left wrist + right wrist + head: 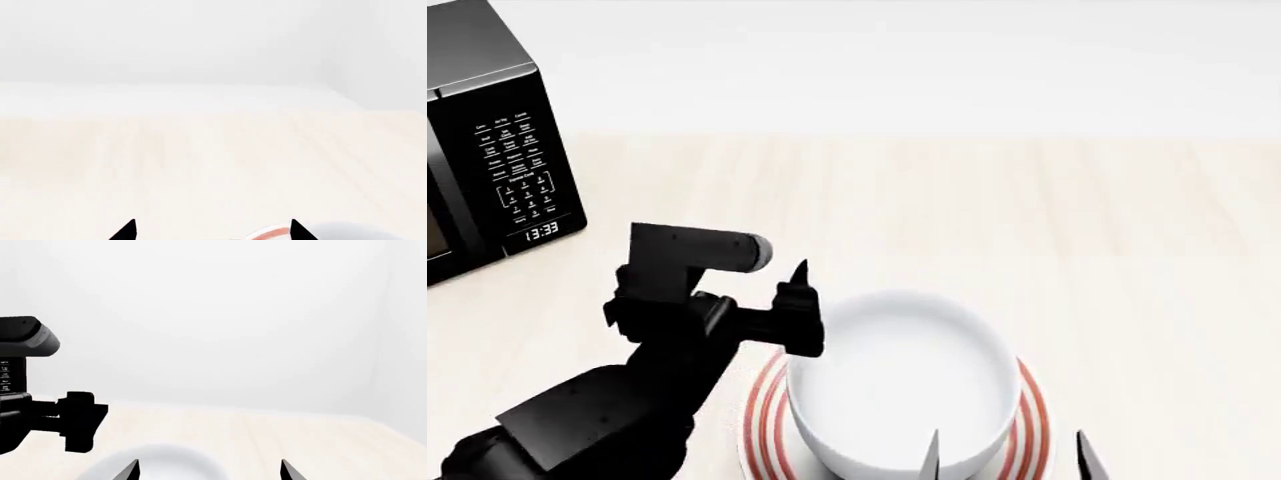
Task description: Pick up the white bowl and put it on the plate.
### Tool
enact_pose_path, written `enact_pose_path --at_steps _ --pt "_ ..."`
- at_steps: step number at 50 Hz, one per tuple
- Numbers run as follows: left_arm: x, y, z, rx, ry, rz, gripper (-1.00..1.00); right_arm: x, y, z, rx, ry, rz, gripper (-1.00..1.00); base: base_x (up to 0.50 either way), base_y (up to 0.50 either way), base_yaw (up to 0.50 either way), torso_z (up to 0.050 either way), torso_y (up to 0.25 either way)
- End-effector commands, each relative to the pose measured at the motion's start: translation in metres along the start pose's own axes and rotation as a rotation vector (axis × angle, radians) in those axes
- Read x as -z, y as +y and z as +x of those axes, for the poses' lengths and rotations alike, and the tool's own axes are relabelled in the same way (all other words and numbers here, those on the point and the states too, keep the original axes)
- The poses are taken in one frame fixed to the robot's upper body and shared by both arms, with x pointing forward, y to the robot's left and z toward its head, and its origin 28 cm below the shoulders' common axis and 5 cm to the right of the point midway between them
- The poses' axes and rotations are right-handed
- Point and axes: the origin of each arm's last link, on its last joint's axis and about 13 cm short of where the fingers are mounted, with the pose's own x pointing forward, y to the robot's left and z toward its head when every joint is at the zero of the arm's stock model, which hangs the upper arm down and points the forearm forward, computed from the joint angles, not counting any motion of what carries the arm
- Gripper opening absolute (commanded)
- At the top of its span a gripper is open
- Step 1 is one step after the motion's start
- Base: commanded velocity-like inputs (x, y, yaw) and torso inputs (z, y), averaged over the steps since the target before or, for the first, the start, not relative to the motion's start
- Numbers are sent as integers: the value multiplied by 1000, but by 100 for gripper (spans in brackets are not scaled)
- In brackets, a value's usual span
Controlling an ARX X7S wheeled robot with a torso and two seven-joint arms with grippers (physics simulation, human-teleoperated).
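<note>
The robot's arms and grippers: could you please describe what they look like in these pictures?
The left arm is matte black and chunky, built of boxy, angular segments, with a grey rounded cap on the block near its wrist. The left gripper and the right gripper end in slim, pointed black fingertips. No cables, markings or sleeves are visible.

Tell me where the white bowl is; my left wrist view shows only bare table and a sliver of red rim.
Observer: The white bowl sits on the plate, with red rings showing around it.
Operator: Is the right gripper on it?
Observer: The right gripper is open, with one fingertip over the bowl's near rim and the other out to the right.
Operator: Anything else on the table?
Observer: A black microwave stands at the far left.
</note>
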Motion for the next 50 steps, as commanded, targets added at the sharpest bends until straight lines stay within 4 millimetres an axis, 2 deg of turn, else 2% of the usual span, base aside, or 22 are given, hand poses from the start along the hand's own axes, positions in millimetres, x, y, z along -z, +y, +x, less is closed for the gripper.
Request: enact_pose_path --at_steps 1,8,13,22,32,36,37,46,50 --pt "-25 14 -44 -52 -261 125 100 -9 -3 0 13 -24 -6 100 0 0 0 0 0" --pt "-30 15 -68 -77 -364 175 100 -11 -5 0 27 -31 -9 100 0 0 0 0 0" --pt "-22 16 -93 -112 -429 195 100 -14 -6 0 28 -39 -8 100 0 0 0 0 0" --pt "-4 25 -123 -167 -477 191 100 -17 -7 0 36 -51 -10 100 0 0 0 0 0" --pt "31 34 -163 -232 -513 211 100 -19 -10 1 50 -53 -12 100 0 0 0 0 0" --pt "49 41 -172 -267 -442 130 100 -19 -11 1 56 -53 -11 100 0 0 0 0 0" --pt "52 43 -173 -271 -454 156 100 -19 -11 1 55 -52 -8 100 0 0 0 0 0" --pt "56 38 -199 -290 -502 193 100 -27 -10 0 51 -69 -8 100 0 0 0 0 0" --pt "54 36 -207 -278 -492 158 100 -34 -9 -2 46 -87 -7 100 0 0 0 0 0"
